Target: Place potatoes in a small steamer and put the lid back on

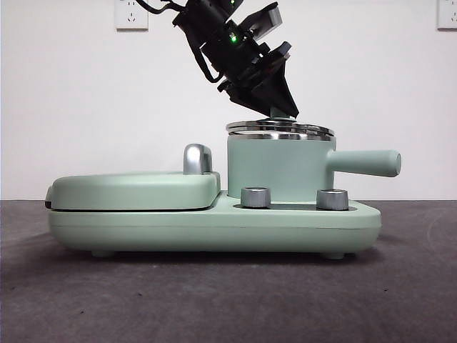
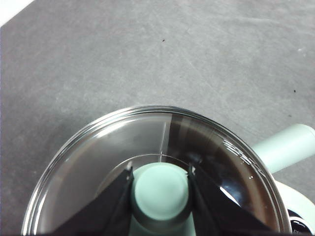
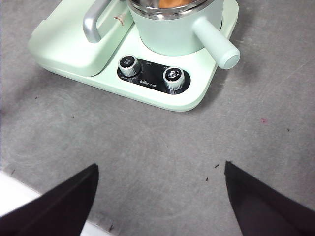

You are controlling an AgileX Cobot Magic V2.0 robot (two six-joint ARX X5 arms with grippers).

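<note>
My left gripper (image 1: pixel 284 107) comes down from the upper left and is shut on the mint green knob (image 2: pixel 161 191) of the clear glass lid (image 2: pixel 98 162). The lid (image 1: pixel 280 129) lies slightly tilted at the chrome rim of the small steamer (image 1: pixel 278 168); I cannot tell whether it rests on it. The potato shows only as an orange sliver (image 3: pixel 173 3) inside the pot (image 3: pixel 172 34) in the right wrist view. My right gripper (image 3: pixel 160 196) is open and empty above the grey table in front of the appliance.
The steamer's straight handle (image 1: pixel 368 163) points right. The flat green griddle cover (image 1: pixel 136 189) with its chrome handle (image 1: pixel 198 158) lies to the left on the same base (image 1: pixel 214 229). Two chrome dials (image 1: pixel 256 197) (image 1: pixel 332 199) sit on the base front.
</note>
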